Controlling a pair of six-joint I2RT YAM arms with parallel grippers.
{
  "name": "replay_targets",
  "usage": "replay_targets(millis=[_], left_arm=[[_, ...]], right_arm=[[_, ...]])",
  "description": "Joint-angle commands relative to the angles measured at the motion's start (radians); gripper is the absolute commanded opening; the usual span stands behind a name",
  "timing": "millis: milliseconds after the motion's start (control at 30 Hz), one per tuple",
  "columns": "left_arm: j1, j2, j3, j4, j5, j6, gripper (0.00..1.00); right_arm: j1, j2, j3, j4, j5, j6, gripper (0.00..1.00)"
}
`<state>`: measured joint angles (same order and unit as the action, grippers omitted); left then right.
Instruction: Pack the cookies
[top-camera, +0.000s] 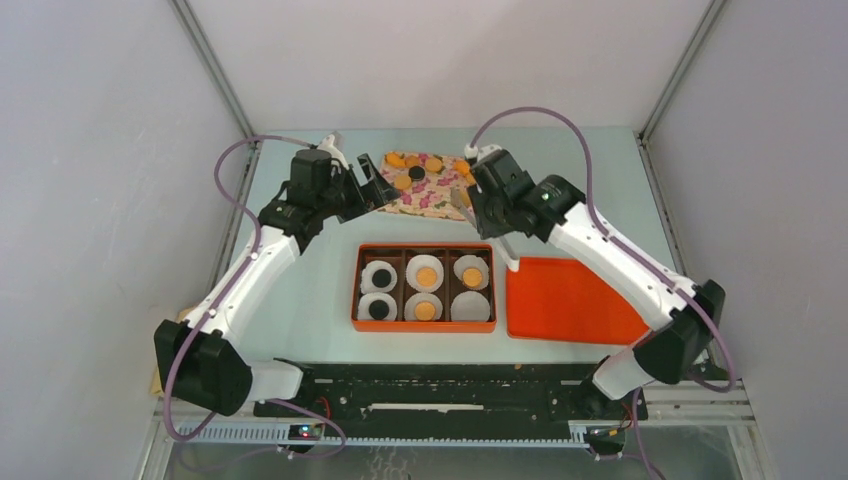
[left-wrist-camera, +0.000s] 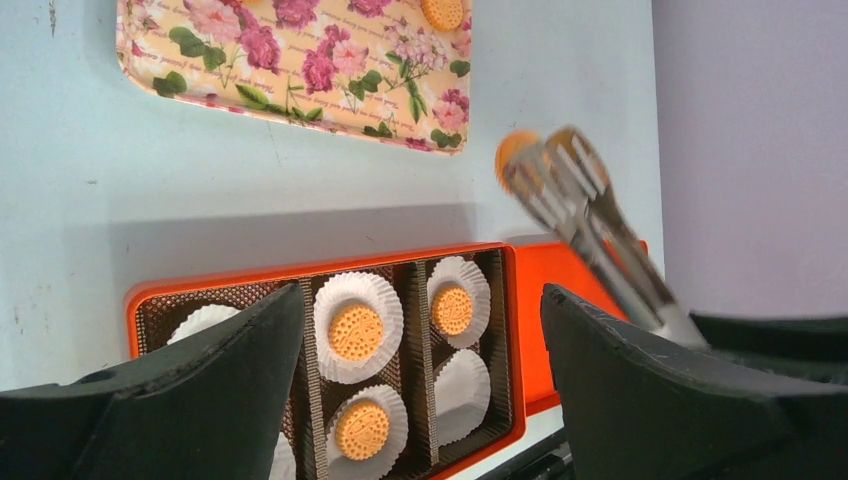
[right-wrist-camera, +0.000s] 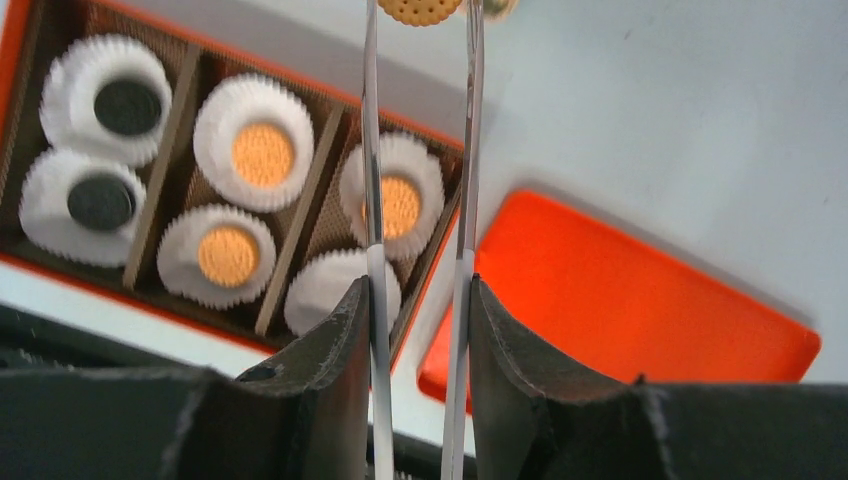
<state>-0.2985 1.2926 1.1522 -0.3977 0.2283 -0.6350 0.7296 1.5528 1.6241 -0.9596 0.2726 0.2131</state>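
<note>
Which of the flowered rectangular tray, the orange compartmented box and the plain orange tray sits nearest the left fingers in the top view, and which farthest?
1. Flowered rectangular tray: just right of the left fingers, far side.
2. Orange compartmented box: centre, closer to the arm bases.
3. Plain orange tray: farthest, right of the box.

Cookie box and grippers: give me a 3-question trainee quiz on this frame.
1. True or false: the left gripper is holding a cookie.
2. How many cookies sit in the orange box?
3. The right gripper is shut on: A) tongs B) orange lid C) floral tray

Key
1. False: its jaws are open and empty.
2. Five: two black, three orange.
3. A: the tongs pinch an orange cookie.
</note>
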Motion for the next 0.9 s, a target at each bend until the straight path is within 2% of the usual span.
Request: replay_targets(millis=[0, 267, 500, 867], left_arm=[[0.007, -0.003, 0.017, 0.038, 0.006, -0.019, 0.92], [-0.005, -0.001, 0.015, 0.043, 0.018, -0.022, 0.92], [-0.026, -0.002, 0.008, 0.046, 0.017, -0.025, 0.92], [-0.032, -0.027, -0.014, 0.053, 0.019, -0.017, 0.92]], right_arm=[[0.085, -0.130, -0.113, -0.049, -0.007, 0.060, 0.15], [0.271, -0.268, -0.258, -0.208, -0.019, 0.240, 0.15], [0.416, -0.283, -0.296, -0.289, -0.027, 0.369, 0.15], [0.470, -0.250, -0.329, -0.324, 0.039, 0.443, 0.15]])
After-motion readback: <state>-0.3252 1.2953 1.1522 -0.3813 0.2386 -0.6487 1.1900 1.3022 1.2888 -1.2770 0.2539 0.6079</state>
